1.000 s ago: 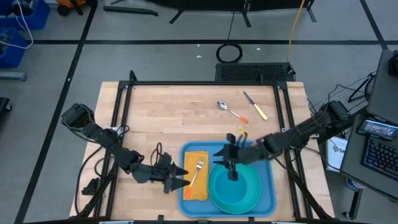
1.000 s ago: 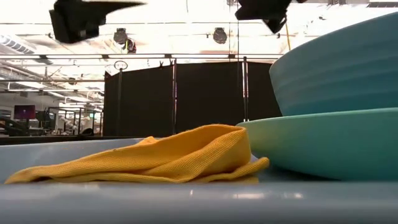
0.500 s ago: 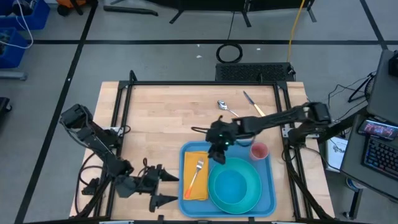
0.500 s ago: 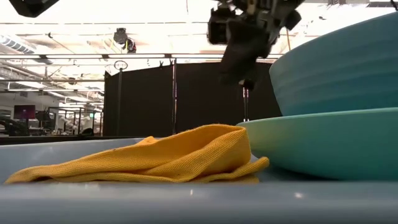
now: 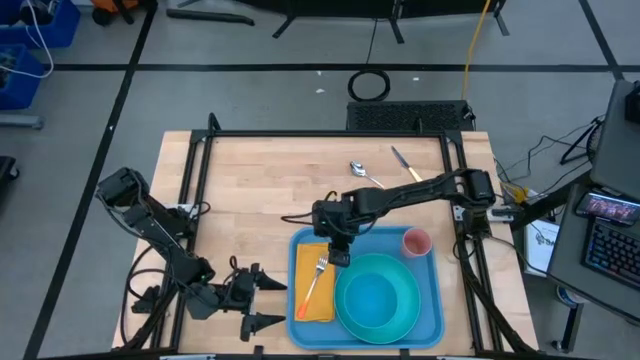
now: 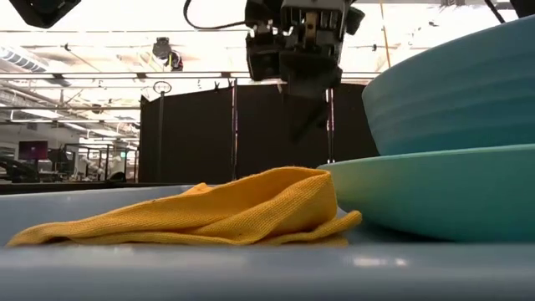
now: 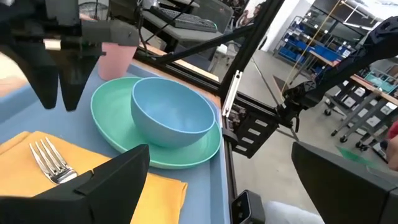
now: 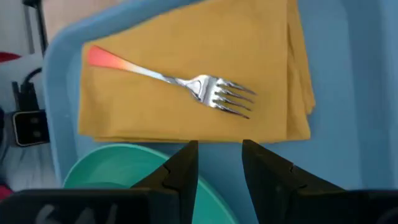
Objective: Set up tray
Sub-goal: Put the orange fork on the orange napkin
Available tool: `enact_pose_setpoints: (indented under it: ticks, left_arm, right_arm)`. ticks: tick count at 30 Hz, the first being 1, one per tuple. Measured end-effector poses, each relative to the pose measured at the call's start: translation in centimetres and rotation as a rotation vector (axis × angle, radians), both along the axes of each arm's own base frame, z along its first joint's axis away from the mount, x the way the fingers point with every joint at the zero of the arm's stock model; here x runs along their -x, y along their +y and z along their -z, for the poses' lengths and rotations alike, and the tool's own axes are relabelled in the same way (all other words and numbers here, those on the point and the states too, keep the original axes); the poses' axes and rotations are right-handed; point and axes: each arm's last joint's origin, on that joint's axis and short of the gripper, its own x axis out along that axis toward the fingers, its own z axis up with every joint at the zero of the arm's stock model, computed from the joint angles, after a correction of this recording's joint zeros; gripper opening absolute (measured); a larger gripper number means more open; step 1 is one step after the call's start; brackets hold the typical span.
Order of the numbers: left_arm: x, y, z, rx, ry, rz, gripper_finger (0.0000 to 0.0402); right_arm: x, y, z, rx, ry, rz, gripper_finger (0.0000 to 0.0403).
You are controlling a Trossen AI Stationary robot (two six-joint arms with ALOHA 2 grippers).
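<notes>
Large flat blue tray [image 5: 432, 312], raised rim, rounded corners.

Bright, even overhead light fills the scene; ceiling lamps glare in the low view, where the near tray [image 6: 251, 272] blurs.

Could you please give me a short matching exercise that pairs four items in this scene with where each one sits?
Things:
1. fork
2. blue bowl
3. pink cup
4. spoon

Places:
A. on the bare wooden table, off the tray
B. on the orange napkin
C. in the tray's far right corner
D. on the teal plate

Pairs: 1-B, 2-D, 3-C, 4-A
</notes>
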Motion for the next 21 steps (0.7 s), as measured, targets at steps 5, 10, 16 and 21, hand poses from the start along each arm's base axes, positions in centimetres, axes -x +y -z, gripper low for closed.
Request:
enact_pose_setpoints:
  ticks: [5, 10, 16, 21]
  left_arm:
    - [0.0, 0.0, 0.0, -0.012, -0.001, 0.002, 0.0397]
    - [0.0, 0.0, 0.0, -0.022, -0.002, 0.003, 0.0397]
    - [0.0, 0.0, 0.0, -0.023, -0.001, 0.004, 0.0397]
    - [0.0, 0.0, 0.0, -0.027, -0.001, 0.004, 0.0397]
  right_arm:
    - [-0.4, -0.1, 0.3, -0.012, -0.021, -0.001, 0.0114]
    - [-1.0, -0.4, 0.1, -0.075, -0.066, 0.012, 0.0114]
    - [-1.0, -0.9, 0.6, -0.098, -0.034, 0.031, 0.0114]
    - [-1.6, -0.8, 2.8, -0.123, 0.016, 0.029, 0.0114]
